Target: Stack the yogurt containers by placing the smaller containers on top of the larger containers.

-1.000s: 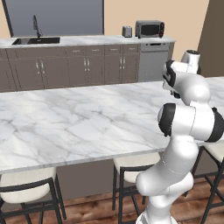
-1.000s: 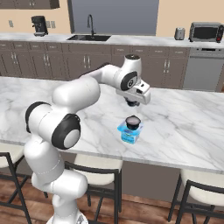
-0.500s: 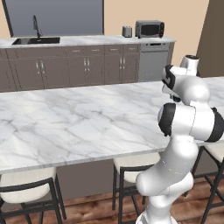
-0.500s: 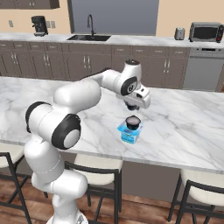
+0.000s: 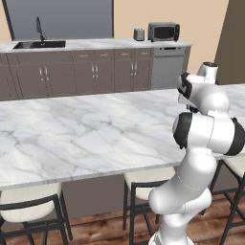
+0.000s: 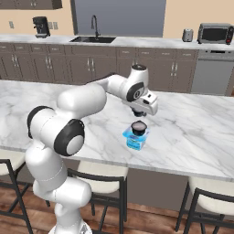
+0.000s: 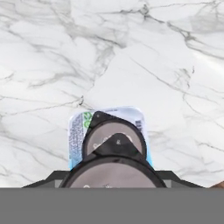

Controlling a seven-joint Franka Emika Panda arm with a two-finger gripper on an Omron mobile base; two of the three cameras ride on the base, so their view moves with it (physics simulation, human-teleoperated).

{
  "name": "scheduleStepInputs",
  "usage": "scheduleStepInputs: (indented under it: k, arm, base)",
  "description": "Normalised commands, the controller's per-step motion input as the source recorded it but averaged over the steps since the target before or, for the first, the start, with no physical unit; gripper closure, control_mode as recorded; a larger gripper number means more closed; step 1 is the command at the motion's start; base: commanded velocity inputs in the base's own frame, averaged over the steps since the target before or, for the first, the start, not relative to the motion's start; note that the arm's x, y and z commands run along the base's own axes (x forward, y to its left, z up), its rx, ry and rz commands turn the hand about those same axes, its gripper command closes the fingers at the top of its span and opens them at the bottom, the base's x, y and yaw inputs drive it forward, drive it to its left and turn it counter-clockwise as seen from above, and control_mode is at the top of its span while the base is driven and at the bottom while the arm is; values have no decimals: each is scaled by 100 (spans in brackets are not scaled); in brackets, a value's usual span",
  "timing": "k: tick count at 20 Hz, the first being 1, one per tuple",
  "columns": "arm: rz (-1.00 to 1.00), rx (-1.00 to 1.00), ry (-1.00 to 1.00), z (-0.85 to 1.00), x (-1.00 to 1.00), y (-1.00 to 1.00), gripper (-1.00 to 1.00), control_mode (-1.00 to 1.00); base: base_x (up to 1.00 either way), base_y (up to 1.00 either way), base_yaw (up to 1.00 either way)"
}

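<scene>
A blue-and-white tub [image 6: 135, 141] stands on the marble island, and a dark round yogurt container [image 6: 138, 126] with a grey top rests on it. My gripper [image 6: 139, 113] hangs directly above that stack, a short gap over it. In the hand view the gripper [image 7: 114, 177] is shut on another dark yogurt container [image 7: 114, 173] with a greyish top, held between the fingertips [image 7: 51, 178]. Below it lie the stacked container [image 7: 113, 139] and the tub [image 7: 78, 131]. I cannot tell which dark container is the wider one.
The marble island [image 6: 192, 132] stretches wide to both sides of the stack. Stools [image 6: 208, 205] line its near edge. The back counter holds a sink [image 6: 93, 39], a toaster [image 6: 187, 34], a microwave [image 6: 215, 33] and a coffee maker [image 6: 41, 26].
The gripper has come down a little toward the stack with the held container. The tub and the container on it have stayed put.
</scene>
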Motion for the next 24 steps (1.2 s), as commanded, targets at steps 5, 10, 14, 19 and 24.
scheduleStepInputs:
  k: [5,10,14,19,24]
  arm:
    - [0,1,0,-6,0,-3,100,-100]
    - [0,1,0,0,0,0,100,-100]
    - [0,0,0,-11,0,0,100,-100]
    - [0,0,0,-16,0,0,100,-100]
    - [0,0,0,-14,0,0,100,-100]
  base:
    - [0,0,0]
    - [0,0,0]
    - [0,0,0]
    - [0,0,0]
    - [0,0,0]
